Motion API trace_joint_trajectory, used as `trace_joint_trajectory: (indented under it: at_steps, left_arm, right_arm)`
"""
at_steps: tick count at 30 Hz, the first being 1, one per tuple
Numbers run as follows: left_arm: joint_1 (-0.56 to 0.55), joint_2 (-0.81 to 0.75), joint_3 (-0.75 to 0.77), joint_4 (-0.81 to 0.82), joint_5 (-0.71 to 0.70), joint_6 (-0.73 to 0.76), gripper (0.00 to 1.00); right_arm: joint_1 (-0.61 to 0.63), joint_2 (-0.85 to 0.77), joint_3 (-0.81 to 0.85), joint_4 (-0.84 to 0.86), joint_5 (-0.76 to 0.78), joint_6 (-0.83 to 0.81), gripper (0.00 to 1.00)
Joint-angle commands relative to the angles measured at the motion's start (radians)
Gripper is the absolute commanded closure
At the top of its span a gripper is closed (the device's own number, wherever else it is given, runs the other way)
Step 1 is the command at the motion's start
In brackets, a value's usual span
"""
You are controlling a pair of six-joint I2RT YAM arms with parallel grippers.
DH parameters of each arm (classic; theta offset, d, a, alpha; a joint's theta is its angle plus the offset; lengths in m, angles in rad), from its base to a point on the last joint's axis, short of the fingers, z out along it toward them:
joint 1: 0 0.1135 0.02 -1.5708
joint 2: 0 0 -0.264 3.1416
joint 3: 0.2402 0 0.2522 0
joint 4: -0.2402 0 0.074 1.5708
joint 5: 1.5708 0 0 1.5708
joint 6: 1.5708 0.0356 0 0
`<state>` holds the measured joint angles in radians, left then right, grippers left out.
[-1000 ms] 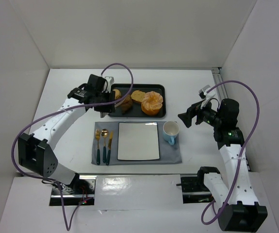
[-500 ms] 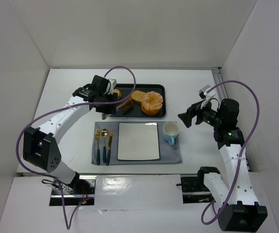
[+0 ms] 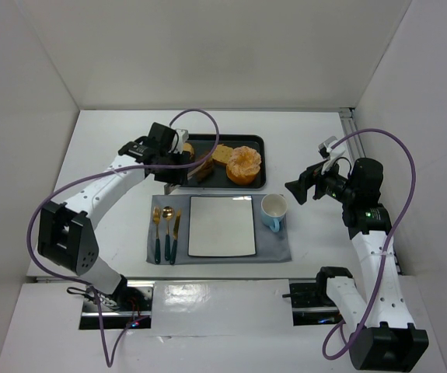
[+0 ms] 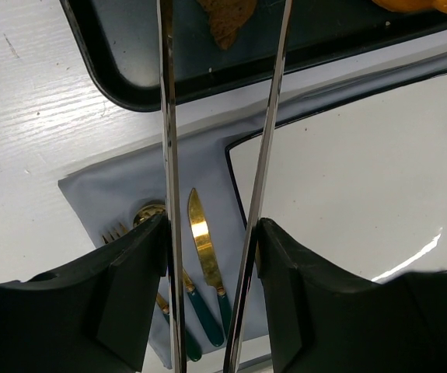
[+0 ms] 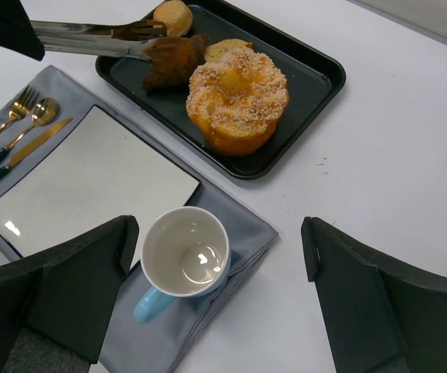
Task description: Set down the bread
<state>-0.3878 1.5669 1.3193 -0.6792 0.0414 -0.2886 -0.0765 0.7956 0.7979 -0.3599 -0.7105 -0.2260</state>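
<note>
My left gripper is shut on a pair of metal tongs. Both tong arms run between its fingers. The tong tips clamp a dark brown piece of bread over the left part of the black tray. That bread shows at the top edge of the left wrist view. A large sugared round bread, a slice and a small roll lie on the tray. The white square plate is bare. My right gripper is open above the mug.
A grey placemat carries the plate, the light blue mug at its right and a gold fork, spoon and knife at its left. White walls enclose the table on three sides.
My left gripper has shifted a little to the right and nearer with the tongs, and the brown bread has moved with the tips. The right arm has not moved.
</note>
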Motion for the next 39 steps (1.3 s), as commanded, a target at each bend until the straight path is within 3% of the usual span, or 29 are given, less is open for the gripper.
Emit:
trace_joint_trajectory:
  at_steps: [1, 10, 12, 16, 17, 21, 27, 39]
  left_arm:
    - [-0.002, 0.004, 0.003, 0.012, 0.015, 0.019, 0.38]
    - [-0.011, 0.05, 0.023, 0.012, 0.006, 0.019, 0.35]
    - [-0.011, 0.059, 0.023, 0.012, 0.006, 0.019, 0.39]
    - [-0.02, 0.05, 0.012, 0.012, -0.017, 0.019, 0.62]
    - [-0.02, 0.038, 0.012, 0.012, -0.017, 0.019, 0.72]
    - [-0.02, -0.025, 0.003, 0.012, -0.038, 0.019, 0.87]
    - [-0.043, -0.154, -0.023, -0.01, -0.029, -0.012, 0.88]
    - [-0.22, -0.439, -0.232, -0.103, 0.028, -0.1, 0.88]
  right_arm:
    - [0.004, -0.001, 0.011, 0.013, -0.001, -0.009, 0.01]
    - [0.004, -0.001, 0.011, 0.013, -0.001, -0.009, 0.01]
    - [0.004, -0.001, 0.011, 0.013, -0.001, -0.009, 0.01]
    - [0.004, -0.001, 0.011, 0.013, -0.001, -0.009, 0.01]
    - [0.004, -0.001, 0.011, 0.013, -0.001, -0.009, 0.01]
    - [0.004, -0.001, 0.011, 0.013, -0.001, -0.009, 0.01]
    - [0.004, -0.001, 0.011, 0.013, -0.001, -0.009, 0.01]
    - [0.004, 0.008, 0.011, 0.013, -0.001, -0.009, 0.01]
